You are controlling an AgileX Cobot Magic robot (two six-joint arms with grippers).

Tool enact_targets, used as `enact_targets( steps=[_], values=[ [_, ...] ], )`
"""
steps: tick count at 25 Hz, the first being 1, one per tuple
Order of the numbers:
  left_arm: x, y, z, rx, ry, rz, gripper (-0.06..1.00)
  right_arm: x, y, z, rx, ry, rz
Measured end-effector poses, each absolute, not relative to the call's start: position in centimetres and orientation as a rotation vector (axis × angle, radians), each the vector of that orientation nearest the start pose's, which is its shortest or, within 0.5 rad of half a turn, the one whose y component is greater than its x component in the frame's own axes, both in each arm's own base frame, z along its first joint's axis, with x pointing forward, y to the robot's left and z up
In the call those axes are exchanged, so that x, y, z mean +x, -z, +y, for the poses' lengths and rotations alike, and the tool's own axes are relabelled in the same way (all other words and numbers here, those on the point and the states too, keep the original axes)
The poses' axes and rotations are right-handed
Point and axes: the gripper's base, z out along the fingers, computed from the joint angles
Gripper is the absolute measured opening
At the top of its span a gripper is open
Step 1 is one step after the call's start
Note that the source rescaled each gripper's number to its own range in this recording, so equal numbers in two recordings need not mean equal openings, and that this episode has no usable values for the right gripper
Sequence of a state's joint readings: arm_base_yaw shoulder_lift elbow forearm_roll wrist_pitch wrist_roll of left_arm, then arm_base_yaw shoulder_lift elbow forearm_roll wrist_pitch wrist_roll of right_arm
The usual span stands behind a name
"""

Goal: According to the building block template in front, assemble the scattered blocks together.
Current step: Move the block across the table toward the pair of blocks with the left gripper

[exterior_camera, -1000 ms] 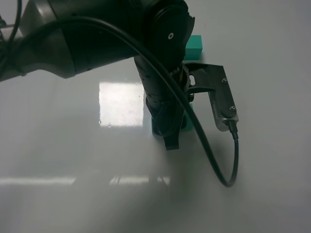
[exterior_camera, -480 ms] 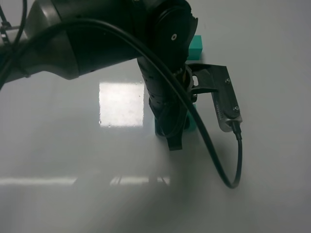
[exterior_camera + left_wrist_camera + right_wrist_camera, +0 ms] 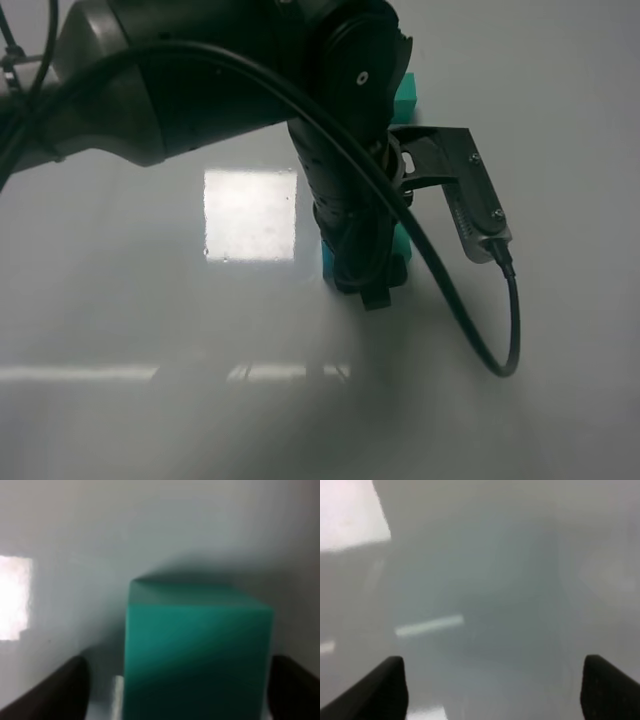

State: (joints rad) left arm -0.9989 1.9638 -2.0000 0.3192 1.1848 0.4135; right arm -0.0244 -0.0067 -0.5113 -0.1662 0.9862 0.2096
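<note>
Grn block (image 3: 197, 650) betw. open L fingers (image 3: 55, 692)

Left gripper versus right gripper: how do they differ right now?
1. The left gripper has a green cube between its fingers; the right gripper has only bare table between its own.
2. The left gripper shows in the exterior view, low at the table around a block; the right gripper is not in that view.
Shared: both have dark fingers and stand open, gripping nothing.
</note>
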Motion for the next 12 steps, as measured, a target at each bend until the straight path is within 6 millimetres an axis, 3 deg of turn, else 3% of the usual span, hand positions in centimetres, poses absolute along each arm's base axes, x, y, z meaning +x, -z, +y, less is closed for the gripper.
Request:
enact_targets(
  steps=[2, 7, 12],
  values=[
    [25.6, -34.7, -35.1, 1.703, -0.227, 1.902, 0.89, -0.5, -28.7, -1.2, 0.229, 0.073, 1.929],
    [24.5, -35.1, -35.4, 1.721, -0.275, 1.881, 0.93, -0.5, -28.7, -1.2, 0.229, 0.073, 1.929],
    [22.9, -37.3, -34.8, 1.674, -0.197, 1.872, 0.94, -0.5, -28.7, -1.2, 0.229, 0.073, 1.929]
  ],
)
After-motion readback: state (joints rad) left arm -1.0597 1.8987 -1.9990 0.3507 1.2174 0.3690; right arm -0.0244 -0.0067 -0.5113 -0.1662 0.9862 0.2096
